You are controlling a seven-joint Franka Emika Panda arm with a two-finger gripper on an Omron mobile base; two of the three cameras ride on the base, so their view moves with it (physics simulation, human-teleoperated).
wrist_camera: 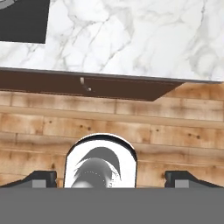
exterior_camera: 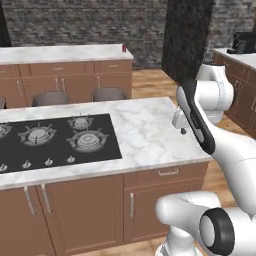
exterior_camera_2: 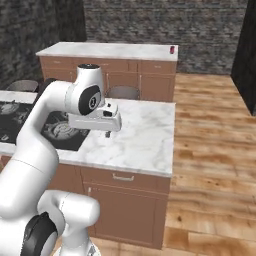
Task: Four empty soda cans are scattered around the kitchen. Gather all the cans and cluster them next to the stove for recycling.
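Note:
A small red soda can [exterior_camera: 124, 48] stands on the right end of the far counter, also seen as the can [exterior_camera_2: 172, 49] in the right base view. The black stove [exterior_camera: 55, 140] lies in the near island's marble top, and a corner of the stove [wrist_camera: 22, 19] shows in the hand view. My gripper [exterior_camera: 183, 130] hangs over the floor in front of the island, well to the right of the stove and far from the can. The gripper [exterior_camera_2: 106, 133] points down. Its fingertips [wrist_camera: 43, 178] stand wide apart, so the gripper [wrist_camera: 112, 179] is open and holds nothing.
Bare marble counter [exterior_camera: 150, 130] stretches right of the stove. Two stools [exterior_camera: 109, 94] stand behind the island. A dark pillar [exterior_camera: 187, 35] rises at the back. A black machine [exterior_camera: 243, 42] sits on the right side counter. Wooden floor [exterior_camera_2: 210, 130] lies to the right.

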